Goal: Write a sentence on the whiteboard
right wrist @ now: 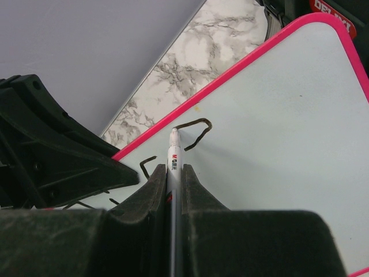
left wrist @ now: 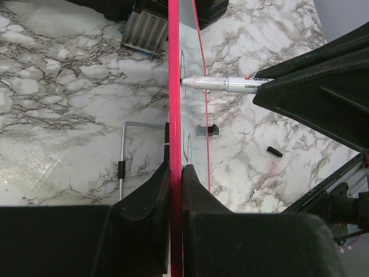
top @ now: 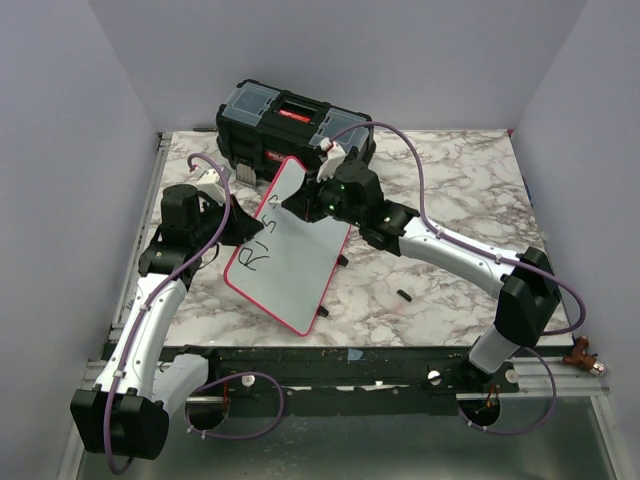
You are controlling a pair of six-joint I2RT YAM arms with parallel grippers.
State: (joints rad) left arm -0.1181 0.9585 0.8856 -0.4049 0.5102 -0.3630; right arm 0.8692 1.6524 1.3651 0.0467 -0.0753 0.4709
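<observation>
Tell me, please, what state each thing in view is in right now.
whiteboard, tilted, gripped at its rim, partly written.
sentence, unfinished, only a few black letters.
marker, uncapped, tip against the board face.
left gripper, shut on the whiteboard rim.
right gripper, shut on the marker.
toolbox, lid closed, behind the board.
small black piece, lying loose on the table.

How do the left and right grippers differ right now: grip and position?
The left gripper is shut on the whiteboard, clamping its pink rim; the right gripper is shut on a white marker. The left gripper sits at the board's left edge; the right gripper is over its upper part, near the black toolbox, marker tip at the board face. Shared: black jaws, both closed on something thin.
</observation>
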